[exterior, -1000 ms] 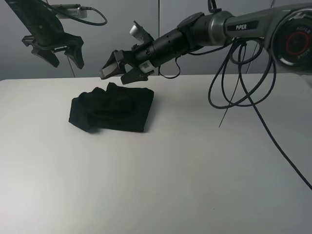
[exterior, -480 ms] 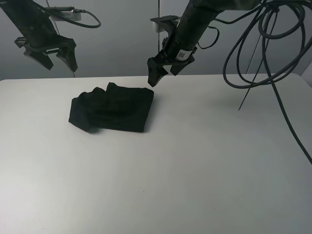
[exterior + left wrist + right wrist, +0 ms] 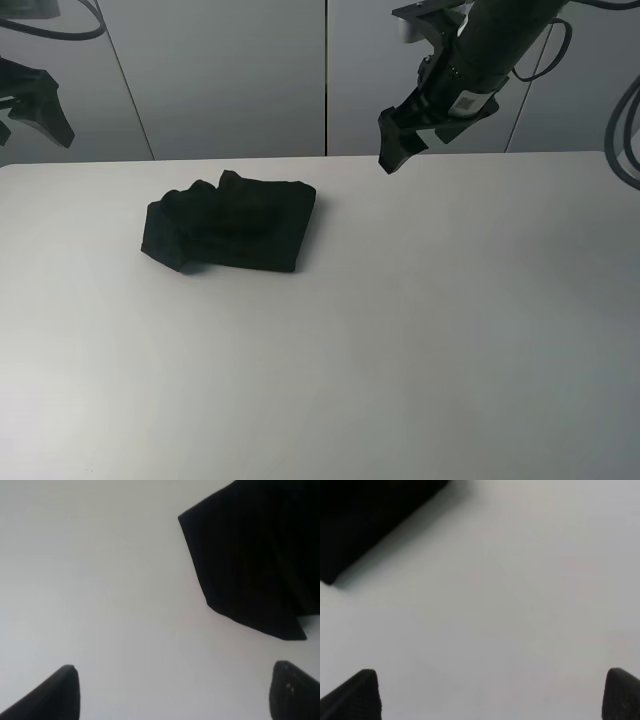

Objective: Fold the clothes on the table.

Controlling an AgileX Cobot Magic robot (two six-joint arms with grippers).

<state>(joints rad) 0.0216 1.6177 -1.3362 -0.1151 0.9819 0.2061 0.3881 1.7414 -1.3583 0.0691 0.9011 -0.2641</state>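
Note:
The clothes [image 3: 230, 225] lie as a compact folded black bundle on the white table [image 3: 400, 330], left of centre toward the back; no print shows. My right gripper [image 3: 415, 140] hangs open in the air above the table's back edge, well to the right of the bundle, holding nothing. At the far left, my left gripper [image 3: 25, 125] is raised and partly cut off by the frame edge. Its wrist view shows the gripper [image 3: 175, 695] open and empty, with a corner of the clothes [image 3: 255, 560] beyond. In the right wrist view the gripper [image 3: 490, 695] is open over bare table, the clothes [image 3: 365, 515] off to one side.
A grey panelled wall [image 3: 230, 80] stands behind the table. Black cables [image 3: 625, 120] hang at the far right by the right arm. White tabletop stretches in front of and to the right of the bundle.
Both arms have pulled up and away from the clothes: the right gripper swung rightward, the left moved out to the frame's left edge. The bundle has not moved.

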